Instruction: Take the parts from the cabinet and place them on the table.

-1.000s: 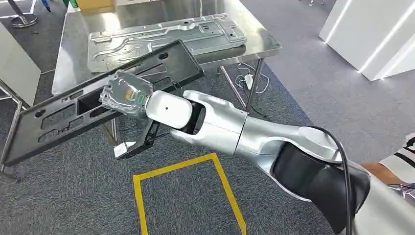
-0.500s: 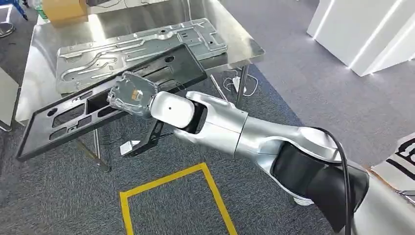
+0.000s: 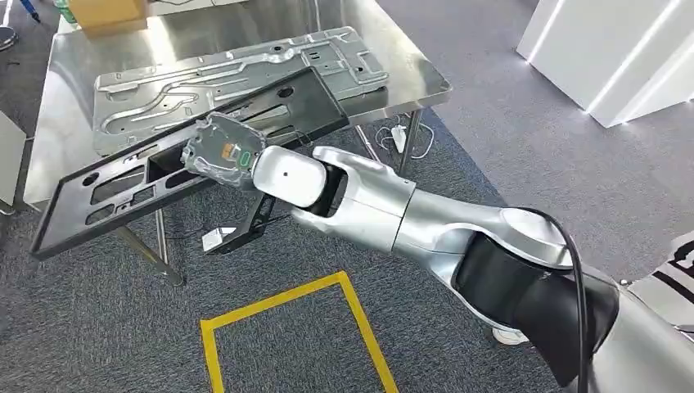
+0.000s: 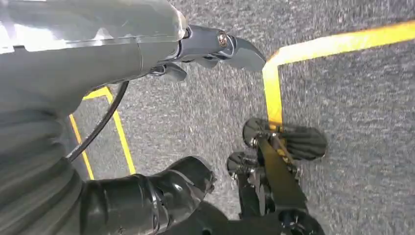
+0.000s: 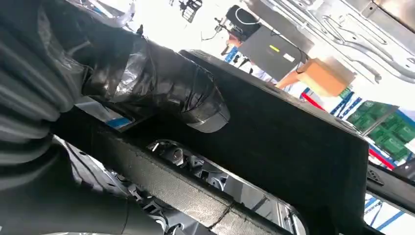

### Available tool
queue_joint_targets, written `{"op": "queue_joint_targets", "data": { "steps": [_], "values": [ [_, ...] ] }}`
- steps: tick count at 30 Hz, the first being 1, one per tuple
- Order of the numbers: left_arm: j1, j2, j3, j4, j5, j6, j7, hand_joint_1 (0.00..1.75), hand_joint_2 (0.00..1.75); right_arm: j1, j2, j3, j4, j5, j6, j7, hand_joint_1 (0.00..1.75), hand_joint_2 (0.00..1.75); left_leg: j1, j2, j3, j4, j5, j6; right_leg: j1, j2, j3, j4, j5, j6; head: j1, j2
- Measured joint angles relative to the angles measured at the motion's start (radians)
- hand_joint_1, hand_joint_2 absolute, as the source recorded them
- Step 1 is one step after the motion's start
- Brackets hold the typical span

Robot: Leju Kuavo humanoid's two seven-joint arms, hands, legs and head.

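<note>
The right hand (image 3: 219,153) is grasping the long black panel (image 3: 123,176) over the steel desk's (image 3: 61,90) front edge, long axis slanting from near-left up to far-right, beside a grey stamped plate (image 3: 245,70). The left hand (image 4: 215,46) is hanging, fingers loosely curled, holding nothing.

My right hand (image 3: 219,153) holds the long panel (image 3: 123,184) over the near edge of the table (image 3: 65,90). The metal plate (image 3: 237,74) lies on the table behind it. A box (image 3: 106,12) stands at the far left corner.

Blk panel (image 3: 205,155), silver table (image 3: 74,106), yellow floor tape (image 3: 286,307).
</note>
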Motion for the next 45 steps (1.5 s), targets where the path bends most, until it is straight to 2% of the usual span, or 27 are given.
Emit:
{"op": "queue_joint_targets", "data": {
  "steps": [11,16,18,19,20,21,23,24,25,26,28,29,30,31,32,34,35,36,37,38,39,40,41,42,43,44,45],
  "values": [
    [0.000,0.000,0.015,0.000,0.007,-0.004,0.047,0.00,1.75,0.002,0.000,0.000,0.027,0.010,-0.016,-0.007,1.75,1.75,-0.004,0.000,0.001,0.003,-0.002,0.005,-0.001,0.000,0.002,0.000,0.000,0.005,0.000,0.000],
    [-0.002,0.000,0.023,0.000,0.004,0.002,0.050,0.00,1.75,0.004,0.001,0.000,0.043,0.014,-0.022,-0.013,1.75,1.75,-0.008,-0.001,0.001,0.004,-0.009,0.015,-0.005,0.000,0.004,-0.004,-0.004,0.011,0.000,0.000],
    [-0.002,0.000,0.024,0.000,0.004,0.002,0.051,0.00,1.75,0.008,0.002,0.000,0.048,0.014,-0.027,-0.013,1.75,1.75,-0.004,0.000,0.012,-0.009,-0.010,0.024,-0.004,-0.001,0.008,0.010,0.008,0.017,0.000,0.000],
    [-0.004,-0.002,0.024,0.000,0.004,0.002,0.051,0.00,1.75,0.009,0.002,0.000,0.050,0.014,-0.028,-0.014,1.75,1.75,0.005,0.001,0.026,-0.021,-0.014,0.029,-0.003,-0.002,-0.003,0.020,-0.004,0.024,-0.001,0.000],
    [-0.004,-0.003,0.024,0.000,0.004,0.002,0.051,0.00,1.75,0.008,0.002,0.000,0.052,0.015,-0.031,-0.014,1.75,1.75,0.006,0.000,0.036,-0.026,-0.026,0.037,-0.003,-0.007,-0.015,0.052,-0.011,0.031,0.001,0.000],
    [-0.004,-0.003,0.024,0.000,0.004,0.002,0.051,0.00,1.75,0.008,0.002,0.000,0.053,0.015,-0.034,-0.014,1.75,1.75,0.007,0.000,0.040,-0.026,-0.031,0.041,-0.008,-0.009,-0.048,0.110,-0.033,0.037,0.000,0.000],
    [-0.003,-0.003,0.024,0.000,0.004,0.002,0.051,0.00,1.75,0.014,0.002,0.000,0.056,0.015,-0.035,-0.014,1.75,1.75,0.010,0.001,0.055,-0.024,-0.045,0.038,-0.024,-0.012,-0.149,0.266,-0.085,0.051,0.000,0.000],
    [-0.003,-0.003,0.024,0.000,0.004,0.002,0.052,0.00,1.75,0.020,0.002,0.000,0.059,0.015,-0.036,-0.015,1.75,1.75,0.012,0.001,0.064,-0.023,-0.052,0.035,-0.031,-0.014,-0.188,0.313,-0.088,0.055,0.000,0.000],
    [-0.002,-0.003,0.024,0.000,0.004,0.002,0.052,0.00,1.75,0.024,0.002,0.000,0.061,0.015,-0.037,-0.016,1.75,1.75,0.016,0.001,0.076,-0.021,-0.060,0.030,-0.037,-0.016,-0.206,0.316,-0.069,0.061,0.000,0.000],
    [0.000,-0.003,0.024,0.000,0.002,0.002,0.052,0.00,1.75,0.028,0.002,0.000,0.067,0.015,-0.039,-0.019,1.75,1.75,0.019,0.001,0.090,-0.020,-0.068,0.023,-0.043,-0.017,-0.199,0.271,-0.026,0.065,0.000,0.000],
    [0.002,-0.004,0.025,0.000,0.000,0.002,0.053,0.00,1.75,0.028,0.002,0.000,0.074,0.018,-0.047,-0.026,1.75,1.75,0.027,0.001,0.120,-0.015,-0.092,0.009,-0.051,-0.022,-0.141,0.107,0.079,0.073,0.000,0.000],
    [0.005,-0.005,0.025,0.000,-0.001,0.002,0.053,0.00,1.75,0.030,0.002,0.000,0.077,0.018,-0.052,-0.027,1.75,1.75,0.028,0.001,0.123,-0.014,-0.106,-0.001,-0.054,-0.027,-0.121,0.030,0.123,0.074,0.001,0.000],
    [0.001,-0.005,0.027,0.000,-0.001,0.002,0.053,0.00,1.75,0.030,0.002,0.000,0.086,0.018,-0.058,-0.028,1.75,1.75,0.027,0.000,0.133,-0.014,-0.112,-0.011,-0.040,-0.028,-0.115,0.016,0.086,0.067,-0.001,0.000],
    [-0.002,-0.005,0.028,0.000,-0.002,0.002,0.054,0.00,1.75,0.031,0.004,0.000,0.087,0.018,-0.060,-0.029,1.75,1.75,0.027,0.001,0.133,-0.025,-0.115,-0.019,-0.040,-0.027,-0.107,0.017,0.081,0.051,-0.001,0.000],
    [-0.004,-0.005,0.029,0.000,-0.002,0.002,0.055,0.00,1.75,0.035,0.013,0.000,0.088,0.018,-0.063,-0.033,1.75,1.75,0.028,0.003,0.151,-0.028,-0.114,-0.026,-0.038,-0.024,-0.105,0.007,0.082,0.043,0.000,0.000],
    [-0.004,-0.006,0.029,0.000,-0.002,0.002,0.054,0.00,1.75,0.037,0.014,0.000,0.095,0.018,-0.064,-0.033,1.75,1.75,0.029,0.003,0.145,0.004,-0.097,-0.039,-0.040,-0.021,-0.076,0.005,0.070,0.023,0.000,0.000],
    [-0.003,-0.006,0.030,0.000,-0.002,0.002,0.054,0.00,1.75,0.039,0.014,0.000,0.098,0.018,-0.065,-0.032,1.75,1.75,0.031,0.006,0.110,0.062,-0.074,-0.041,-0.040,-0.021,-0.058,-0.005,0.060,0.016,-0.002,0.000],
    [-0.003,-0.006,0.030,0.000,-0.002,0.002,0.054,0.00,1.75,0.040,0.015,0.000,0.100,0.018,-0.066,-0.032,1.75,1.75,0.031,0.006,0.061,0.144,-0.054,-0.042,-0.038,-0.024,-0.038,-0.011,0.049,0.009,-0.003,0.000],
    [-0.002,-0.006,0.031,0.000,-0.003,0.002,0.054,0.00,1.75,0.042,0.016,0.000,0.102,0.018,-0.067,-0.033,1.75,1.75,0.030,0.006,0.002,0.216,-0.062,-0.044,-0.036,-0.024,-0.016,-0.017,0.035,0.007,-0.003,0.000],
    [-0.001,-0.006,0.031,0.000,-0.003,0.002,0.054,0.00,1.75,0.049,0.018,0.000,0.104,0.018,-0.067,-0.034,1.75,1.75,0.029,0.006,-0.043,0.260,-0.096,-0.044,-0.033,-0.024,0.007,-0.024,0.021,0.004,-0.003,0.000],
    [0.000,-0.006,0.031,0.000,-0.003,0.002,0.054,0.00,1.75,0.055,0.018,0.000,0.105,0.018,-0.067,-0.034,1.75,1.75,0.028,0.006,-0.079,0.278,-0.147,-0.044,-0.030,-0.023,0.034,-0.032,0.006,0.002,-0.003,0.000],
    [0.003,-0.006,0.031,0.000,-0.003,0.002,0.054,0.00,1.75,0.060,0.018,0.000,0.107,0.018,-0.067,-0.034,1.75,1.75,0.027,0.006,-0.103,0.271,-0.199,-0.040,-0.026,-0.022,0.062,-0.039,-0.010,0.001,-0.003,0.000],
    [0.007,-0.007,0.032,0.000,-0.003,0.002,0.055,0.00,1.75,0.062,0.018,0.000,0.109,0.018,-0.067,-0.034,1.75,1.75,0.027,0.006,-0.120,0.241,-0.235,-0.035,-0.022,-0.020,0.093,-0.044,-0.029,0.001,-0.003,0.000],
    [0.012,-0.007,0.032,0.000,-0.003,0.002,0.055,0.00,1.75,0.063,0.018,0.000,0.111,0.018,-0.067,-0.034,1.75,1.75,0.026,0.006,-0.126,0.184,-0.229,-0.029,-0.018,-0.018,0.127,-0.050,-0.051,0.001,-0.003,0.000],
    [0.014,-0.007,0.032,0.000,-0.003,0.002,0.055,0.00,1.75,0.064,0.018,0.000,0.113,0.018,-0.067,-0.034,1.75,1.75,0.024,0.005,-0.124,0.117,-0.170,-0.021,-0.014,-0.018,0.157,-0.056,-0.071,0.000,-0.003,0.000],
    [0.018,-0.007,0.032,0.000,-0.003,0.002,0.055,0.00,1.75,0.066,0.018,0.000,0.116,0.018,-0.066,-0.034,1.75,1.75,0.019,0.003,-0.120,0.033,-0.022,-0.006,-0.014,-0.016,0.174,-0.062,-0.092,0.000,-0.003,0.000],
    [0.022,-0.005,0.033,0.000,-0.003,0.003,0.055,0.00,1.75,0.069,0.016,0.000,0.121,0.018,-0.067,-0.034,1.75,1.75,0.008,0.000,-0.117,-0.021,0.122,0.002,-0.012,-0.012,0.198,-0.059,-0.113,0.005,-0.001,0.000]
  ]
}}
